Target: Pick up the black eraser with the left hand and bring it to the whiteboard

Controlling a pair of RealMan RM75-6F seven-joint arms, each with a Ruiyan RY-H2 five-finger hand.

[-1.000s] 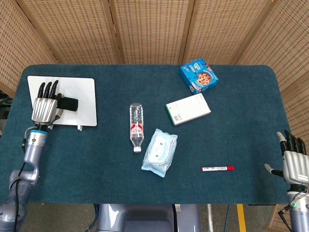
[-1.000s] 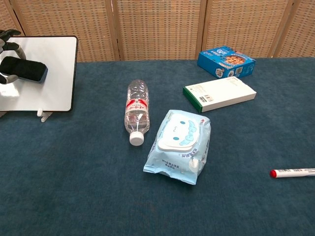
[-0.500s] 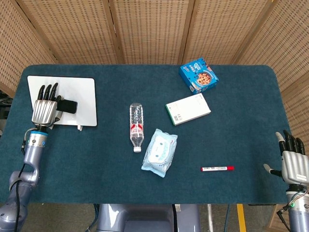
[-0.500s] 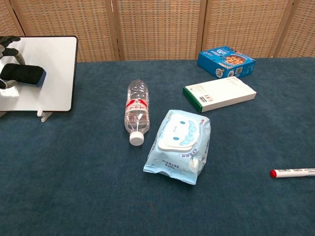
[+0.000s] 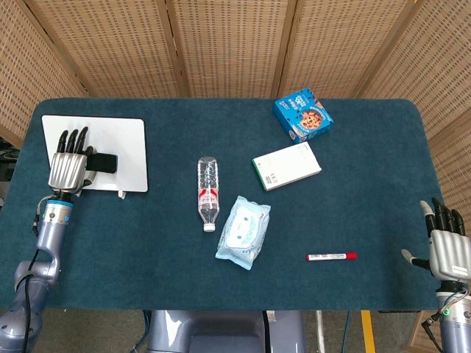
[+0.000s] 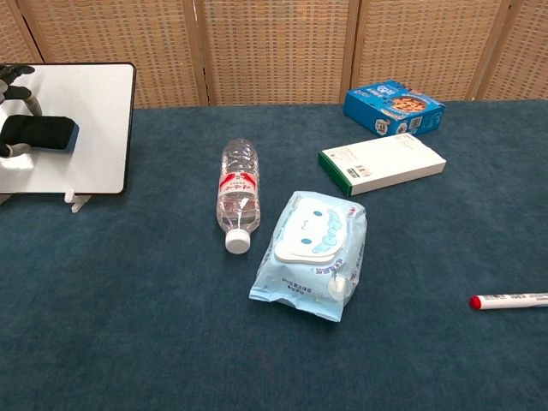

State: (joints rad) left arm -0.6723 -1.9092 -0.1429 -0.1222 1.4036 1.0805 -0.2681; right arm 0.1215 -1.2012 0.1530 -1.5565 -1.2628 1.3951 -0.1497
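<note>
Left robot hand (image 5: 65,168) grips the black eraser (image 5: 104,162), holding it over the whiteboard (image 5: 125,151) at the table's (image 5: 353,213) far left. Delivery looks essentially complete. Right robot hand (image 5: 448,246) idles near right, fingers spread, empty.

The left hand (image 5: 65,166) has lowered the black eraser (image 6: 39,133) slightly over the whiteboard (image 5: 125,151), tucking it closer against its palm.

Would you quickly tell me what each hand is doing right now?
Left hand: holding the black eraser over the whiteboard.
Right hand: open, holding nothing.
</note>
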